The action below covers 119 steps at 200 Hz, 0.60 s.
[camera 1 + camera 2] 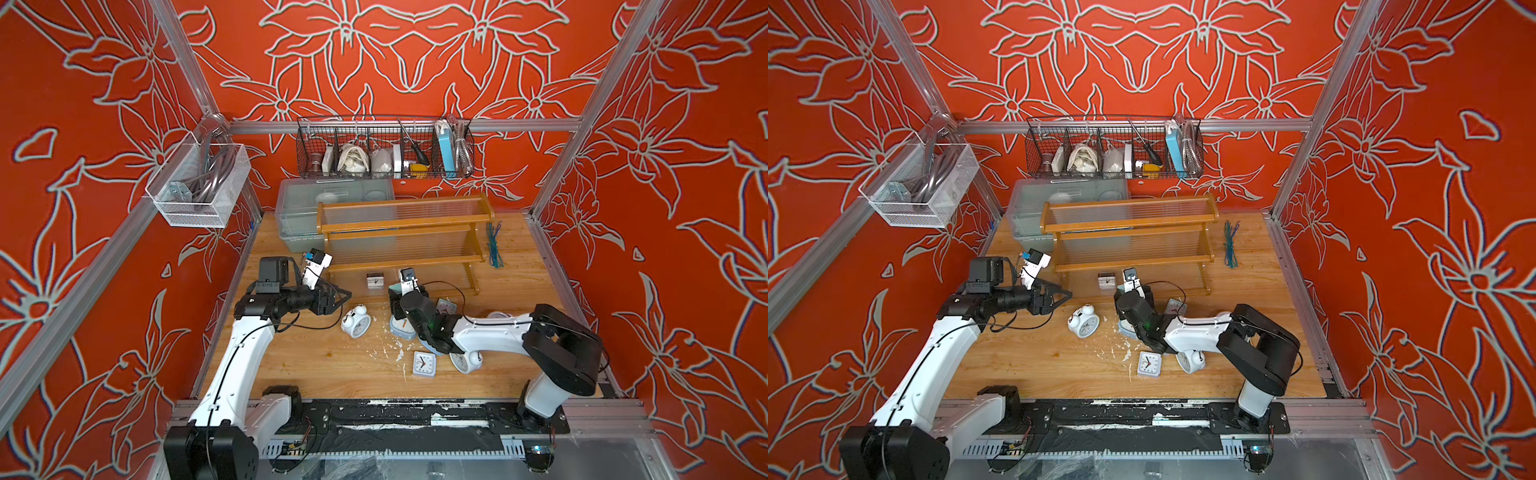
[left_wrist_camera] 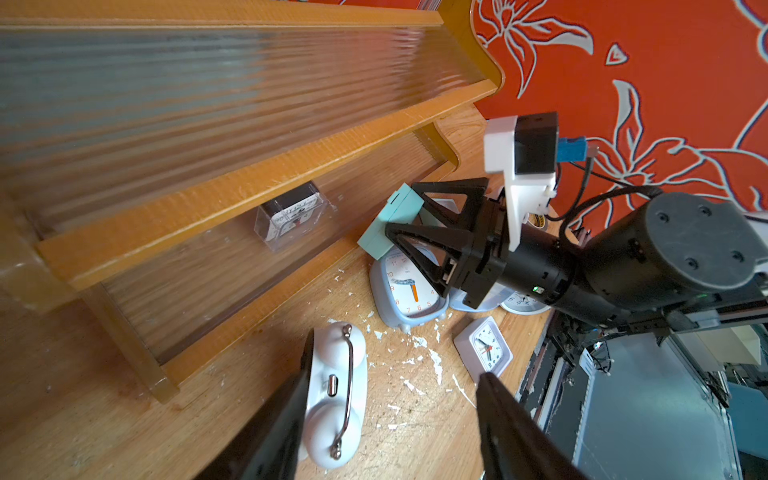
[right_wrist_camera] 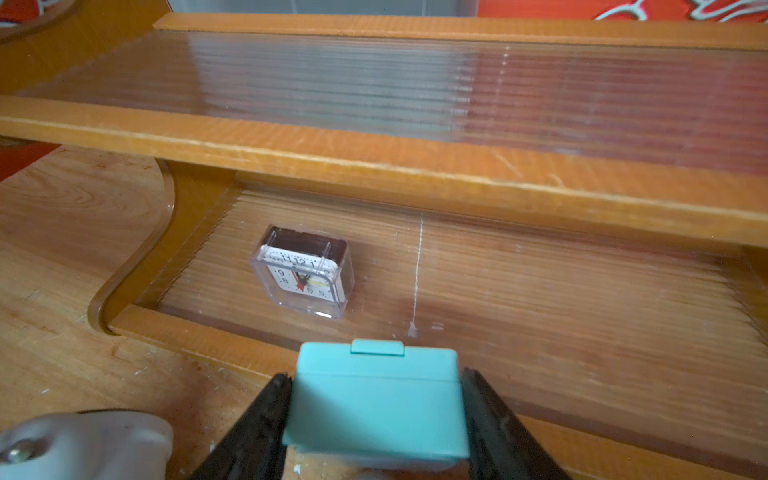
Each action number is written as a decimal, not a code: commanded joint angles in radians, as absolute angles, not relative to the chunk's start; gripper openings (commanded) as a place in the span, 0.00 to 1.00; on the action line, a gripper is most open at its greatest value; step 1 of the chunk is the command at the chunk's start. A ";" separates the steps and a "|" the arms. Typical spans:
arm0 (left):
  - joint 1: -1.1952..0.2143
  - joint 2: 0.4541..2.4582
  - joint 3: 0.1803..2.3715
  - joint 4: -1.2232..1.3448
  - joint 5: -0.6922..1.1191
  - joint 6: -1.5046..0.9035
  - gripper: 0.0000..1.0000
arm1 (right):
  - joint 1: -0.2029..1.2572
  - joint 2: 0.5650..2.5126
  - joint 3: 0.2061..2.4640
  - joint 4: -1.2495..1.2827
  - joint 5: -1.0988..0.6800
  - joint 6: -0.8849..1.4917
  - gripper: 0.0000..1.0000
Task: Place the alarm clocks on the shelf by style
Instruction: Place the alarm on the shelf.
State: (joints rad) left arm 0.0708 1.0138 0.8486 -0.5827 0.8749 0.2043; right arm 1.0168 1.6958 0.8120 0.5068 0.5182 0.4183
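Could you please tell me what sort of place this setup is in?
Probably a robot lab cell, not a home: an aluminium frame carrying printed floral walls, and two arms mounted on a rail at a wooden table.

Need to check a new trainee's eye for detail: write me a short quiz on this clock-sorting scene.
1. True or false: the jaws of the right gripper are shut on the teal clock.
2. Which tier of the shelf holds the clear-cased clock? A top, B middle, C bottom.
3. Fill in: the jaws of the left gripper, beside the white twin-bell clock upright on the table, stand ____.
Key: 1 true; 2 C; 3 open.
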 commanded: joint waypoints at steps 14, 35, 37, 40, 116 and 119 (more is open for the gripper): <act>0.066 0.998 0.838 -0.581 0.879 0.204 0.66 | 0.980 1.750 0.857 0.584 0.542 0.412 0.53; 0.067 0.997 0.836 -0.581 0.878 0.204 0.66 | 0.965 1.775 0.872 0.592 0.546 0.414 0.53; 0.066 0.998 0.836 -0.581 0.879 0.204 0.66 | 0.965 1.777 0.875 0.591 0.546 0.414 0.53; 0.066 0.997 0.836 -0.581 0.879 0.204 0.66 | 0.963 1.780 0.879 0.591 0.545 0.413 0.53; 0.066 0.997 0.834 -0.581 0.874 0.206 0.66 | 0.928 1.877 0.948 0.603 0.543 0.397 0.53; 0.066 0.998 0.835 -0.581 0.874 0.206 0.66 | 0.927 1.880 0.950 0.602 0.543 0.397 0.53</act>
State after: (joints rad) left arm 0.0708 1.0122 0.8486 -0.5827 0.8726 0.2047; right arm 0.9386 1.8503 0.9203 0.5777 0.5224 0.4068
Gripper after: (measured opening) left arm 0.657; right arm 0.640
